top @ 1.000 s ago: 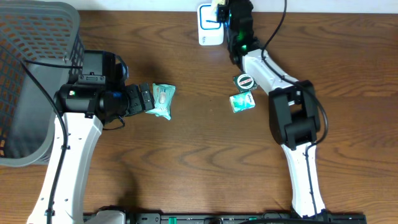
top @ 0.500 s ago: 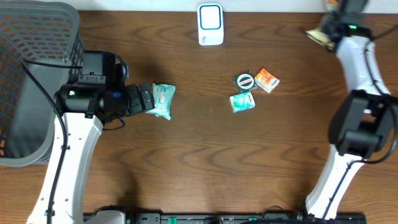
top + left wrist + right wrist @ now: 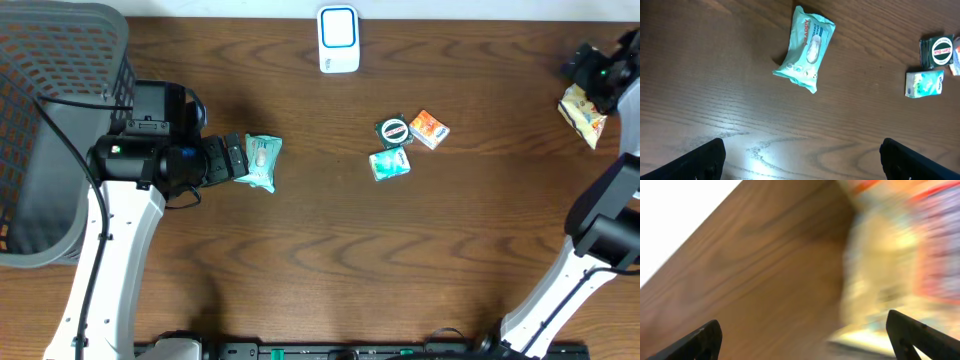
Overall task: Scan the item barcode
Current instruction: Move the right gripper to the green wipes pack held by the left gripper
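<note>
A white barcode scanner stands at the table's far edge. A yellow snack packet lies near the right edge; the right wrist view shows it as a blur. My right gripper hovers just above it, and the wrist view shows this gripper open, its fingers wide apart and gripping nothing. A teal wipes pack lies flat at centre left, also in the left wrist view. My left gripper sits just left of it, and in its own view it is open and holding nothing.
A square dark green box, an orange packet and a small teal pack cluster right of centre. A grey mesh basket fills the far left. The left wrist view also shows the box and small pack.
My right arm swung from the scanner to the far right edge with the yellow packet, then opened; the packet now lies on the table. The left arm has not moved.
</note>
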Robot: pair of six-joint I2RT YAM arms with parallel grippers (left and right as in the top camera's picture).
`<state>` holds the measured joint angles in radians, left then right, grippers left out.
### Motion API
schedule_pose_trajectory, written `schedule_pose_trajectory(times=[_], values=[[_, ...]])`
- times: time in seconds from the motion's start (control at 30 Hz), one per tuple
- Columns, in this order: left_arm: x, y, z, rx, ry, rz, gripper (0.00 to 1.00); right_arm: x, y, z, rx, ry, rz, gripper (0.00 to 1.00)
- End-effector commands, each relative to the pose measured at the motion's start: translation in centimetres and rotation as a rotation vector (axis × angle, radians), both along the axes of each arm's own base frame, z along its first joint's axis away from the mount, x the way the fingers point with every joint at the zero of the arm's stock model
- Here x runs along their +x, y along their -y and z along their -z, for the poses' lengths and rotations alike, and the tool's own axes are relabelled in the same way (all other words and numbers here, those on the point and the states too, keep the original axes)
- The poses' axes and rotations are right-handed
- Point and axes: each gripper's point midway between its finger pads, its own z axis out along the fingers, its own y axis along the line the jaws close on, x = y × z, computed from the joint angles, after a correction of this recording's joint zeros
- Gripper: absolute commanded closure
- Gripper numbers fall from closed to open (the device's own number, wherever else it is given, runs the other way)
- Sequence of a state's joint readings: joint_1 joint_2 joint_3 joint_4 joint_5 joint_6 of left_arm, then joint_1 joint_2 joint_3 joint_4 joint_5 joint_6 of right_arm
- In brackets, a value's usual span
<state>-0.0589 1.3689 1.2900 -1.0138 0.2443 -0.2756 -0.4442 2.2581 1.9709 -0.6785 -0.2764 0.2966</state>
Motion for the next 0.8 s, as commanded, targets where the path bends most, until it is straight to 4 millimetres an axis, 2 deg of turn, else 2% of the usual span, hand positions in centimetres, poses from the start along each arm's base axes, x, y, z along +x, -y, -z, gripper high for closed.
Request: schedule_pose_trajectory(times=[0.0,0.1,0.23,0.27,0.43,0.47,0.57,0.67,0.77], values=[[0.1,-0.3,-0.1,0.009,0.003,0.001,0.02,0.8,-10.5,-2.4,0.302,0.065,-0.272,0.02],[0.1,-0.3,-0.1,0.009,0.003,0.001,0.02,-0.1,-16.2,-1.6,0.339,-0.019,-0.371,0.05],[0.1,-0.3,-0.1,0.009,0.003,0.001,0.02,-1.2,-24.5,-1.0,0.267,-0.048,-0.648,0.03],[0.1,-0.3,-0.1,0.009,0.003,0.001,0.02,-1.7,-27.4,-0.9,0.233,-0.048,-0.743,0.02],[0.1,-0.3,-0.1,0.009,0.003,0.001,0.03,-2.8,-34.4,0.6,0.056,-0.110,-0.865,0.01],[0.1,-0.3,-0.1,0.009,0.003,0.001,0.02,-3.3,-36.4,0.8,0.015,-0.120,-0.898,0.01],[0.1,-0.3,-0.1,0.009,0.003,0.001,0.02,-4.5,-40.8,1.0,-0.053,-0.117,-0.973,0.01],[0.1,-0.3,-0.1,0.009,0.003,0.001,0.03,-5.2,-44.5,0.7,-0.044,-0.089,-1.002,0.01],[0.1,-0.3,-0.1,0.009,0.003,0.001,0.02,-6.3,-48.5,0.2,0.036,-0.096,-0.940,0.01]])
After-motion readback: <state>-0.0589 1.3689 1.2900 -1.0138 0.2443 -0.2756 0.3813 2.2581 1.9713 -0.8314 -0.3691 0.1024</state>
